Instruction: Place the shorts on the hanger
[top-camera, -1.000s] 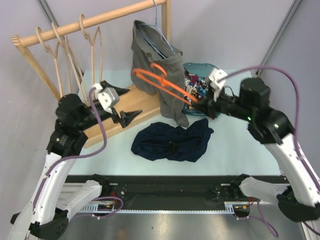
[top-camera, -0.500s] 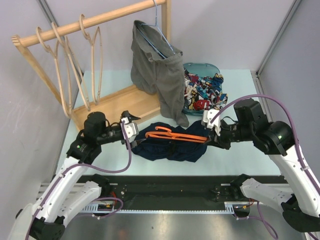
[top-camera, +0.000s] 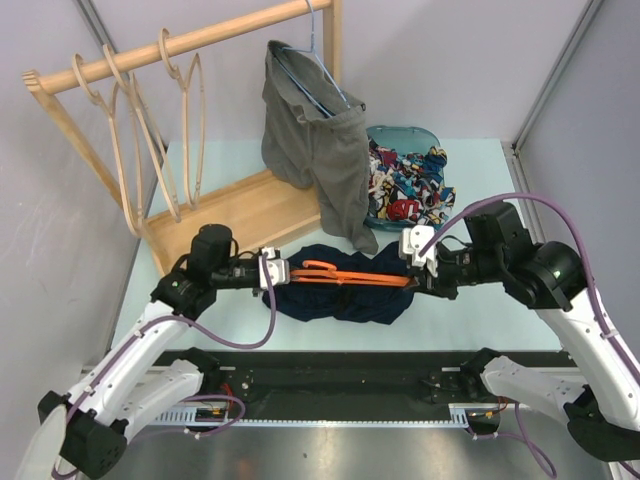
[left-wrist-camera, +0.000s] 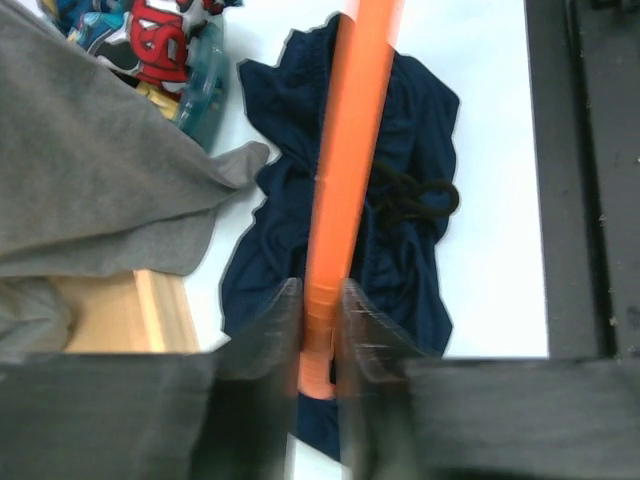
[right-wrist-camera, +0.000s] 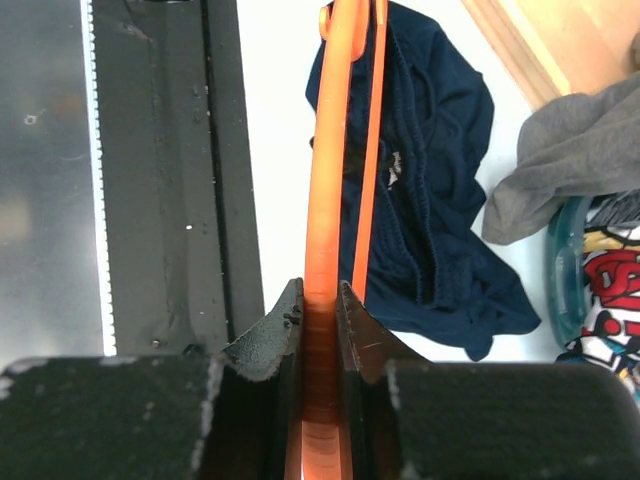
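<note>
The shorts (top-camera: 345, 303) lie crumpled on the pale table (top-camera: 470, 300), soft dark navy cloth with a knotted drawstring (left-wrist-camera: 420, 195). Their middle is hidden under the hanger (top-camera: 350, 275), thin smooth orange plastic stretched across them; whether it touches the cloth cannot be told. The left gripper (top-camera: 275, 272) clamps one end and the right gripper (top-camera: 412, 278) the other, both closed tight on it. Behind, grey shorts (top-camera: 320, 160) hang from a wooden rack (top-camera: 230, 30), beside a teal tub (top-camera: 405, 130) of patterned clothes.
</note>
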